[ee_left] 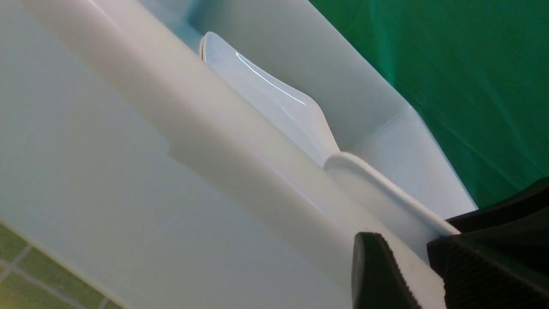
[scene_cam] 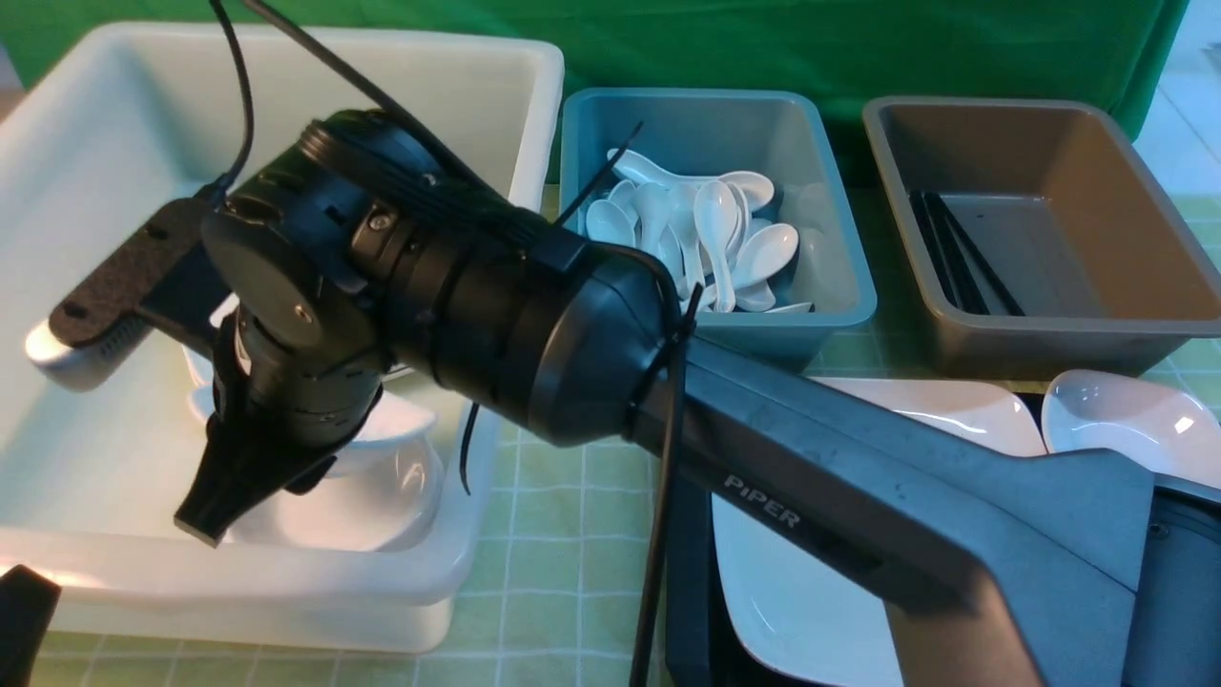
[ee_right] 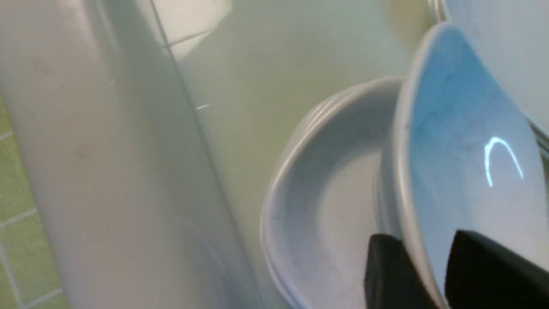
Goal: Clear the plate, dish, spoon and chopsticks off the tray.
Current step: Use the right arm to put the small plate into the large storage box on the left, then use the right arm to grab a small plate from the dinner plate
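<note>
One small deep white dish [ee_right: 463, 150], glossy, tilted on stack of like dishes [ee_right: 326, 206] inside white tub [scene_cam: 286, 582]. My right tool [ee_right: 422, 236] straddles its rim; pinch or not unclear. My left tool [ee_left: 401, 244]: fingers apart at tub rim, grip unclear. Blue tub [scene_cam: 830, 248]: white spoons [scene_cam: 706, 229]. Grey-brown tub [scene_cam: 1145, 219]: black chopsticks [scene_cam: 954, 253]. Square white plate [scene_cam: 792, 601] on black tray [scene_cam: 689, 572]. Table [scene_cam: 553, 496]: green checked cloth. Green backdrop [scene_cam: 763, 48].
</note>
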Available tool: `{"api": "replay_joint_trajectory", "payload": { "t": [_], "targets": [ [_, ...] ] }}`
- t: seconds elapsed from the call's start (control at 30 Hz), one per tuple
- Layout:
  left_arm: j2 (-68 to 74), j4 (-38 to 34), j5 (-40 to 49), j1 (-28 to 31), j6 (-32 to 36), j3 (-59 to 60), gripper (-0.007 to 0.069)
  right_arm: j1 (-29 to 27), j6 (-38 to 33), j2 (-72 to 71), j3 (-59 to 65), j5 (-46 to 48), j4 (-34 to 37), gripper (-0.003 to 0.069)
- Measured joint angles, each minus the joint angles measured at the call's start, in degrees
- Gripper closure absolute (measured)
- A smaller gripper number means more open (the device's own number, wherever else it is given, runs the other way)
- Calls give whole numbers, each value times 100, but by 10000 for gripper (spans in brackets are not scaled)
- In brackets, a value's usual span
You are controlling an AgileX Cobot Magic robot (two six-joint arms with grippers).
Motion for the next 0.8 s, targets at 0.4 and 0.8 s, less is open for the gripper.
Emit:
{"api": "replay_joint_trajectory", "payload": {
  "t": [0.4, 0.8],
  "targets": [
    [0, 0, 34, 0, 0, 0, 400, 0, 46, -7, -359, 514, -48, 394],
    [0, 1, 69, 0, 0, 0, 400, -482, -219, -2126, -17, 604, -590, 643]
  ]
}}
